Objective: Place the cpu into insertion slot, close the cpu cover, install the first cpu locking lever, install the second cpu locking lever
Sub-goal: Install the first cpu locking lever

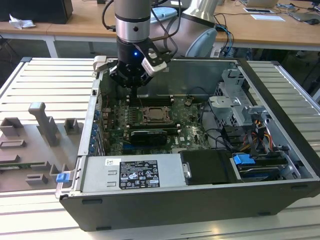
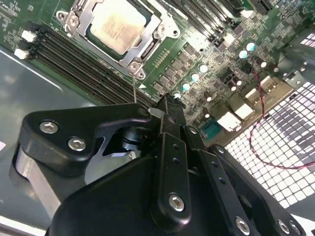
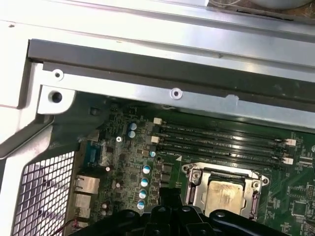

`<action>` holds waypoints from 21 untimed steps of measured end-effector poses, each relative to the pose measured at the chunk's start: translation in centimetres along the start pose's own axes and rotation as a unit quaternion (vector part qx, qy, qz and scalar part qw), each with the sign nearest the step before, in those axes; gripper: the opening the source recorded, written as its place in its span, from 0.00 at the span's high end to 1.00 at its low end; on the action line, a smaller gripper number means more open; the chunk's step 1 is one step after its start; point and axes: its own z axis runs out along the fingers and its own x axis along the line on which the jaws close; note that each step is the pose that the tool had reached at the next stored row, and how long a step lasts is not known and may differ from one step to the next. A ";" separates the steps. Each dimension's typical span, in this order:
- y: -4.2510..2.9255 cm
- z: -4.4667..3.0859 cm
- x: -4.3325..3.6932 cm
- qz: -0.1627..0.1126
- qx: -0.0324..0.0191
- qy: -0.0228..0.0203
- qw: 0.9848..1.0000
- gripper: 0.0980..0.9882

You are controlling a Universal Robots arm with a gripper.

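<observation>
The cpu [image 2: 118, 27] sits framed by the cpu cover [image 2: 81, 14] (gripper [image 1: 132, 89] nearby)

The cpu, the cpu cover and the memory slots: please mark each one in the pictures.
cpu [image 2: 118, 27], second wrist view, middle of its pale metal top.
cpu cover [image 2: 98, 43], second wrist view, silvery side bar of the frame.
memory slots [image 3: 221, 142], first wrist view, middle of the black rows.
</observation>
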 end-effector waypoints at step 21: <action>0.84 0.37 -1.87 0.010 0.000 0.000 1.000 0.99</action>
